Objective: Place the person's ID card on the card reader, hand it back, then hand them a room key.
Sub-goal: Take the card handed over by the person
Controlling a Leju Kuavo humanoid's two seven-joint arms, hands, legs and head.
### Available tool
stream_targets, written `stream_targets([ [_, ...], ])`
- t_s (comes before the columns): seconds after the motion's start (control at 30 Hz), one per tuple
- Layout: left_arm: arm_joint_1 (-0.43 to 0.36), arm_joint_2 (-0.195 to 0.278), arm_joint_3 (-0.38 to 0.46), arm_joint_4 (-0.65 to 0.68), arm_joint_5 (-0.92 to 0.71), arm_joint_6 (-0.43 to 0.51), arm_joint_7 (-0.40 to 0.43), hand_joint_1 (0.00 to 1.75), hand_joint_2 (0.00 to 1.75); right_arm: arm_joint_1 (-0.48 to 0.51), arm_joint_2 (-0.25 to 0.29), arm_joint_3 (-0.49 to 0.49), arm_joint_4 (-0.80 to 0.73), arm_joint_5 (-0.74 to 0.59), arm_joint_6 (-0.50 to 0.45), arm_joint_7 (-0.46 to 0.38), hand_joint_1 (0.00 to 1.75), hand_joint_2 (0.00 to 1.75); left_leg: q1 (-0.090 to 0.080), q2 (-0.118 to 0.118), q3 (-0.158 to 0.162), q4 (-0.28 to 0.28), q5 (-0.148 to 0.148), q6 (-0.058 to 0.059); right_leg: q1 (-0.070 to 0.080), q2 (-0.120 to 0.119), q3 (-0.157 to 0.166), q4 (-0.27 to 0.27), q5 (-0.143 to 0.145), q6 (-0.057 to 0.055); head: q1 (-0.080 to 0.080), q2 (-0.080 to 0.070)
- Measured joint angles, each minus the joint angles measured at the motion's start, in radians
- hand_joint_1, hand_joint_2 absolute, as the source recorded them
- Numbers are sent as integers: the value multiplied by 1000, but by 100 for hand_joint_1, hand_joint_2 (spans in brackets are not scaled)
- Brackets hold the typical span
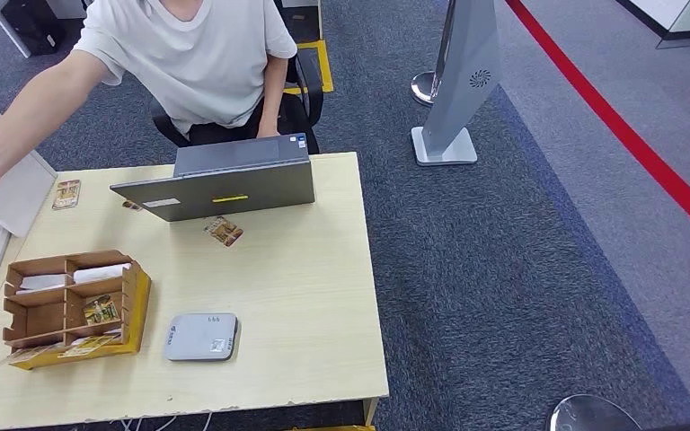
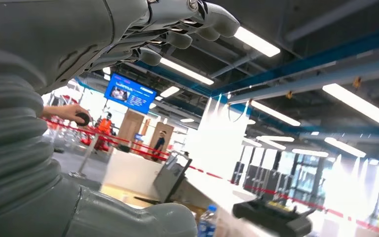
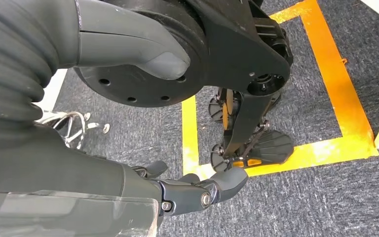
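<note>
A grey card reader [image 1: 200, 337] lies near the table's front edge. A colourful card [image 1: 224, 231] lies on the table [image 1: 305, 287] just in front of the laptop [image 1: 225, 184]. A second card [image 1: 66, 194] lies at the far left. More cards [image 1: 101, 311] sit in a brown cardboard organizer [image 1: 72, 301]. The person [image 1: 198, 54] sits behind the table and stretches an arm [image 1: 27, 117] out to the left. My left hand [image 2: 143, 34] is raised and holds nothing, with fingers and thumb apart. My right hand [image 3: 143, 187] hangs over the floor, empty, its fingers spread from the thumb.
A white box [image 1: 18, 193] stands at the table's left edge. Right of the table is grey carpet with a grey sign stand [image 1: 458, 81] and a red barrier belt [image 1: 629, 135]. In the left wrist view the person's hand [image 2: 74, 114] holds a small dark thing.
</note>
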Motion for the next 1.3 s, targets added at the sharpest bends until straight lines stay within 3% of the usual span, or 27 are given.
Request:
stream_targets([
  [0.5, 6, 211, -144, 107, -375, -208, 308, 0, 175, -8, -10, 12, 0, -16, 10, 4, 0, 175, 0, 0, 0, 0, 0, 0, 0, 0, 0, 0, 0, 0, 0, 0],
  [0.7, -8, 288, -213, 121, -483, -266, 392, 0, 175, -11, -13, 23, 0, -21, 14, 4, 0, 175, 0, 0, 0, 0, 1, 0, 0, 0, 0, 0, 0, 0, 0, 0],
  [1.3, -55, 338, -297, 128, -502, -275, 401, 0, 175, -12, -14, 25, 1, -23, 16, 2, 0, 175, 0, 0, 0, 0, 1, -1, 0, 1, -1, 0, 1, -1, 0, 0],
])
